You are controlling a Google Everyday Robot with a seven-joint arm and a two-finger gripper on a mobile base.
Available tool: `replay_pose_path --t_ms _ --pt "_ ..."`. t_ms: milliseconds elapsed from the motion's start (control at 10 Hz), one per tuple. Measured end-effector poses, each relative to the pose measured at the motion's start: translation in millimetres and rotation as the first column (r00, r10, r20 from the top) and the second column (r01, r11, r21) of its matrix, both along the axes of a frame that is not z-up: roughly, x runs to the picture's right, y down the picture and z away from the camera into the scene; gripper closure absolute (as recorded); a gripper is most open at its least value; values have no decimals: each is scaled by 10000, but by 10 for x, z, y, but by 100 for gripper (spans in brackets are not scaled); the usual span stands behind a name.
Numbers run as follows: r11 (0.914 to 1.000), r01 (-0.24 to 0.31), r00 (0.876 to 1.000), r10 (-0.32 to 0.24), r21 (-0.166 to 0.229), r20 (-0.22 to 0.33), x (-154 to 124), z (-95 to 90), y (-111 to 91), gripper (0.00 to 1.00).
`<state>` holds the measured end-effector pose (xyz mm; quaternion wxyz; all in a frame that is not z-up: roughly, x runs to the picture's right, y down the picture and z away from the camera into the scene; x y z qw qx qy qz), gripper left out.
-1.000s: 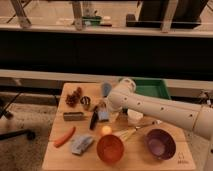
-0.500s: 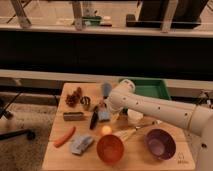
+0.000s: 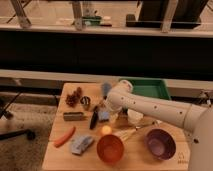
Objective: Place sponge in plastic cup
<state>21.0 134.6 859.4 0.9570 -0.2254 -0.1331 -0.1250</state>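
Observation:
The sponge [image 3: 104, 116] is a small blue-grey pad near the middle of the wooden table [image 3: 60, 155], just left of the white plastic cup [image 3: 134, 116]. My white arm reaches in from the right. Its gripper [image 3: 101, 111] is at the sponge, directly over it and partly hiding it. I cannot tell whether the sponge lies on the table or is held. The cup stands upright, about a cup's width to the right of the gripper.
A dark slim tool [image 3: 94, 119] lies left of the sponge, with a grey-brown block [image 3: 74, 116] beyond it. In front are an orange ball [image 3: 105, 130], a red bowl [image 3: 110, 148], a purple bowl [image 3: 160, 143], a blue-grey lump [image 3: 81, 144] and an orange stick [image 3: 65, 136]. A green tray [image 3: 150, 87] is behind.

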Motion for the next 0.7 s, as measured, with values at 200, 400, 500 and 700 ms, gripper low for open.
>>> replay_pose_path --t_ms 200,400,500,700 --pt "9999 105 9999 -105 -75 -17 -9 44 24 20" --pt "9999 126 9999 -126 -81 1 -26 45 26 20" --pt "9999 116 9999 -116 -80 -9 -17 45 25 20" --pt "9999 118 9999 -118 -82 -6 -20 45 26 20"
